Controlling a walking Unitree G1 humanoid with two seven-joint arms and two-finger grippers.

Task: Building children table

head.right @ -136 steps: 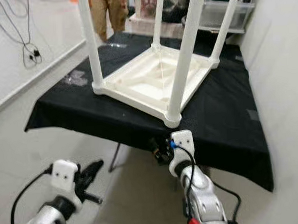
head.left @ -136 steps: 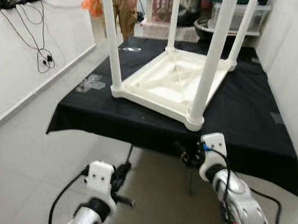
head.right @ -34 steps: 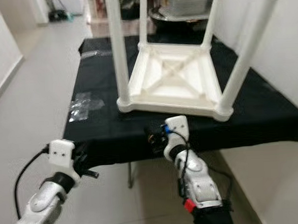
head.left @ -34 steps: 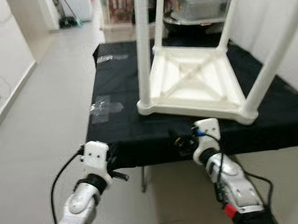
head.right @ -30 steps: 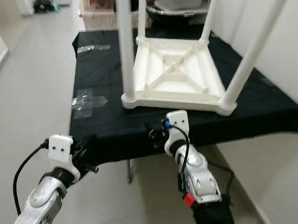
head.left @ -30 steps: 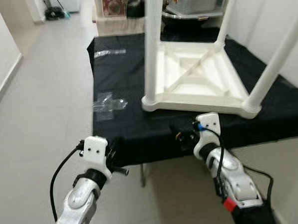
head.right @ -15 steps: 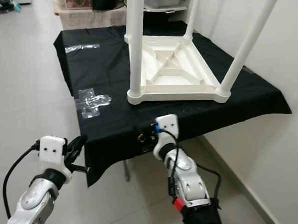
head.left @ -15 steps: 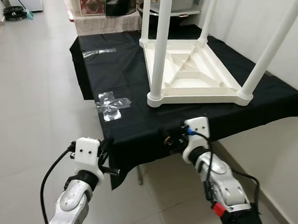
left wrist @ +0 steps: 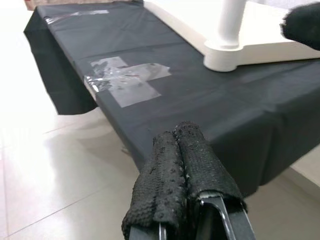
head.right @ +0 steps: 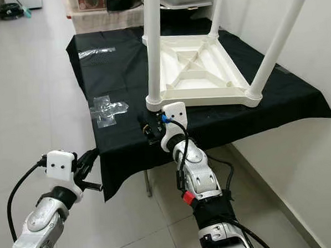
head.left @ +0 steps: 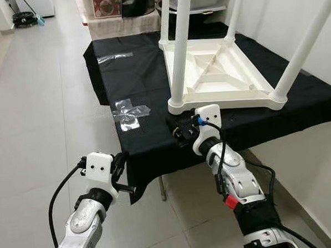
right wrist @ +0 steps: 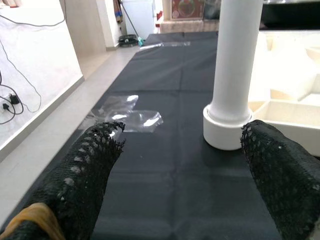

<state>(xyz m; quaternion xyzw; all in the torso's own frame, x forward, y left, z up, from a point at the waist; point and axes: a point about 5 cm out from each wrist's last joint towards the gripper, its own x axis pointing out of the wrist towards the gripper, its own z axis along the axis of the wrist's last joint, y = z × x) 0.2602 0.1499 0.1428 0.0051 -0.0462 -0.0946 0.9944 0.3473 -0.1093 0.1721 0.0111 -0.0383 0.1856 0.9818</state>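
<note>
Two grippers, one spread wide before the nearest white leg (right wrist: 235, 70).

Right gripper (right wrist: 185, 165) over the black cloth (head.left: 144, 86), fingers far apart, leg just ahead between them, not touching; upturned children table (head.left: 218, 77) beyond, near the cloth's edge. Left gripper (left wrist: 187, 165) pressed together, low, short of the draped corner. Risky if closed off-centre: leg nudged, frame slid on the cloth. Crumpled clear tape (head.left: 129, 112) off to its left, liable to snag.

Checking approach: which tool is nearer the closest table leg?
Right. The right tool sits open just before the leg's base; the left tool is held shut beside the cloth's corner.
</note>
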